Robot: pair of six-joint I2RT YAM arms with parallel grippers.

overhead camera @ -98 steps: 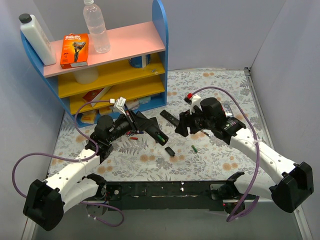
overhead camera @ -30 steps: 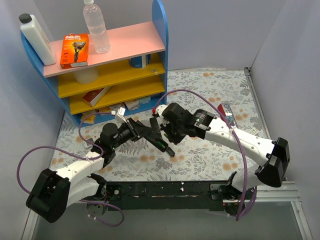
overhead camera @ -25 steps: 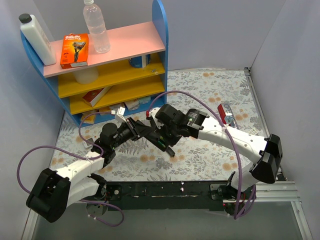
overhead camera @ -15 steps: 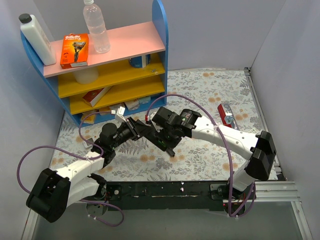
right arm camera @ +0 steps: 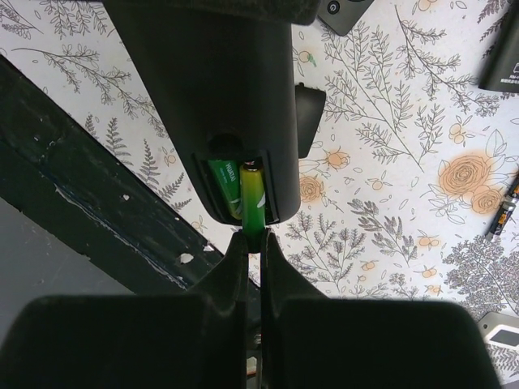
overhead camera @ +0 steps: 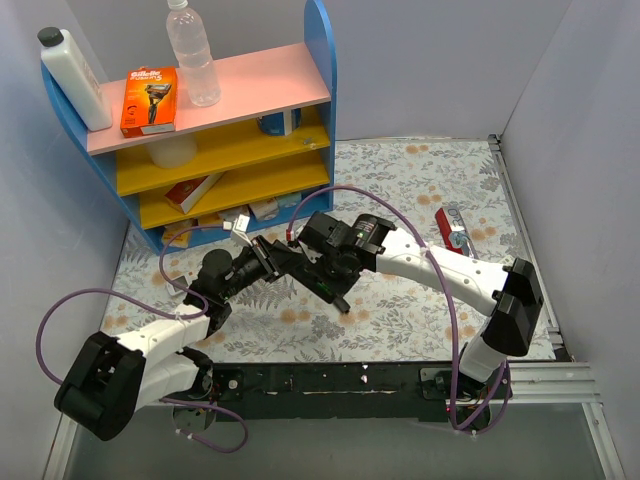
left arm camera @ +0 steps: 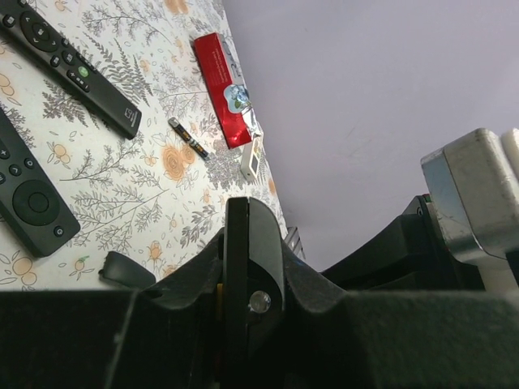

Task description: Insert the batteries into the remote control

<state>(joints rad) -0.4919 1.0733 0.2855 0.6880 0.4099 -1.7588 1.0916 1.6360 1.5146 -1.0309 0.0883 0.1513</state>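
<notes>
The remote control (overhead camera: 297, 262) is a black bar held off the table, and my left gripper (overhead camera: 268, 256) is shut on it. In the left wrist view the remote control (left arm camera: 243, 243) stands edge-on between the fingers of my left gripper (left arm camera: 247, 271). In the right wrist view the remote control (right arm camera: 219, 89) has its compartment uncovered, with one green battery (right arm camera: 222, 183) lying inside. My right gripper (right arm camera: 255, 241) is shut on a yellowish-green battery (right arm camera: 253, 198), whose far end sits in the slot beside the green one. From above, the right gripper (overhead camera: 336, 278) is at the remote's lower end.
A black battery cover (right arm camera: 310, 113) lies on the floral mat beside the remote. Two other remotes (left arm camera: 69, 65) (left arm camera: 28, 198), a red pack (left arm camera: 223, 57) and a dark cell (left arm camera: 188, 138) lie further off. The blue shelf (overhead camera: 200, 130) stands at the back left.
My right arm has swung left and brought the battery to the remote's lower end, up against the compartment. The left arm and the remote have moved lower.
</notes>
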